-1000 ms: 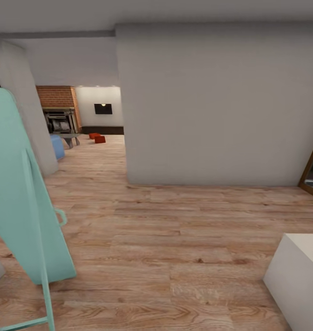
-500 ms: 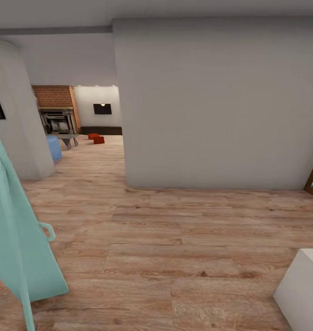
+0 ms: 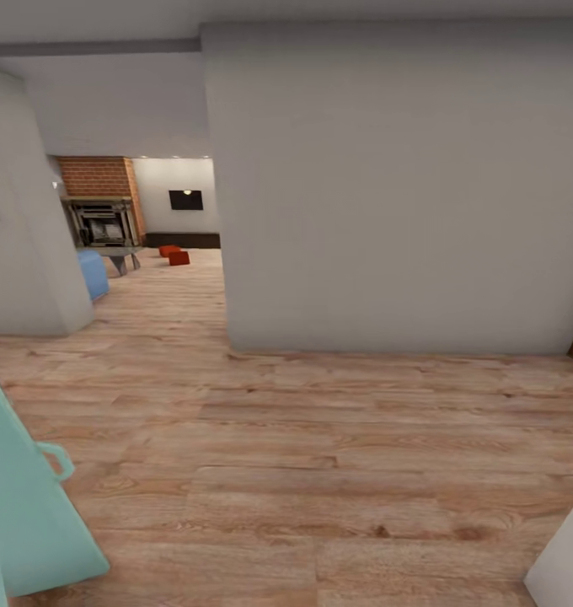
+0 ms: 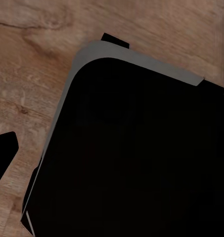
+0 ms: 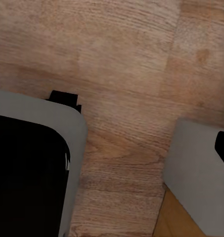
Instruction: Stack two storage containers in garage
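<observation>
Two small orange-red storage containers (image 3: 170, 250) (image 3: 179, 258) sit close together on the light wood planks, far off in the living room, seen through the opening left of the big wall. Behind them are the red brick fireplace (image 3: 101, 198), the black wall TV (image 3: 186, 200) and the long dark low bench (image 3: 183, 240). In the left wrist view my left gripper's dark fingertip (image 4: 3, 158) shows at the picture's edge beside my black base. In the right wrist view a dark fingertip (image 5: 223, 145) shows at the edge over the white box. Nothing is between the fingers.
A wide grey-white wall (image 3: 388, 185) blocks the way ahead; the passage runs past its left corner. A turquoise object with a handle (image 3: 25, 506) stands close at the left, a white box (image 3: 569, 561) at the lower right, a blue pouf (image 3: 91, 271) by the opening.
The whole view has shifted as the camera moved forward. The turquoise object and the white box have slid toward the picture's lower corners. The containers lie where they were.
</observation>
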`<state>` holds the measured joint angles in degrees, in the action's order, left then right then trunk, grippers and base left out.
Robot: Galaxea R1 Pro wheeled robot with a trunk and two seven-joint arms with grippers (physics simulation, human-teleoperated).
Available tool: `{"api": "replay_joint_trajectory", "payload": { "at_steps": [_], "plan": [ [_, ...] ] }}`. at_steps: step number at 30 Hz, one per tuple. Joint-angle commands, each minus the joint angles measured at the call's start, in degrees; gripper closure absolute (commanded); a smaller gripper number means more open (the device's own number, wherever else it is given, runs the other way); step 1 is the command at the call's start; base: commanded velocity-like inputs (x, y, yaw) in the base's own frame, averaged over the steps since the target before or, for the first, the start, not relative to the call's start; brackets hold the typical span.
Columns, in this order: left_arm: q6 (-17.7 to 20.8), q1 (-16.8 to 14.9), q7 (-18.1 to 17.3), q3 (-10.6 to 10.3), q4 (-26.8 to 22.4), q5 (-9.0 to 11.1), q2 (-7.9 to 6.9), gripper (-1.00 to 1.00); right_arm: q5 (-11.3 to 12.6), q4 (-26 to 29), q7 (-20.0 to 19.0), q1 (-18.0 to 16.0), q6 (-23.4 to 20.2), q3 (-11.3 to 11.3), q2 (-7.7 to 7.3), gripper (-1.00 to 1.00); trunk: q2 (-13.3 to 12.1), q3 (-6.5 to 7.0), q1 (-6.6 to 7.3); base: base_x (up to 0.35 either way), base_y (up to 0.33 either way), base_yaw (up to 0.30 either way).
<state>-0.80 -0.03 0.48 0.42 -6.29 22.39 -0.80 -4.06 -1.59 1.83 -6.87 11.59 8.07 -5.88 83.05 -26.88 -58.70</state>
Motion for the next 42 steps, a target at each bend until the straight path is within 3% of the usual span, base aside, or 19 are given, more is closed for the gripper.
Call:
{"api": "replay_joint_trajectory", "payload": {
  "at_steps": [1,18,42],
  "plan": [
    [-0.08,-0.01,0.05,0.02,-0.04,0.20,0.00,-1.00,-0.42,-0.17,0.19,-0.08,0.27,0.19,0.00,-1.00,0.02,-0.05,-0.03,0.324,0.000,0.000],
    [-0.08,-0.03,0.05,0.02,-0.04,0.20,0.00,-1.00,-0.39,-0.17,0.19,-0.08,-0.08,0.04,0.62,-1.00,0.02,-0.05,-0.03,0.324,0.000,0.008],
    [-0.08,0.00,0.05,0.02,-0.04,0.20,0.00,-1.00,-0.28,-0.17,0.14,-0.08,-0.18,0.02,0.35,-1.00,0.02,-0.05,-0.03,0.324,0.000,0.222]
  ]
}}
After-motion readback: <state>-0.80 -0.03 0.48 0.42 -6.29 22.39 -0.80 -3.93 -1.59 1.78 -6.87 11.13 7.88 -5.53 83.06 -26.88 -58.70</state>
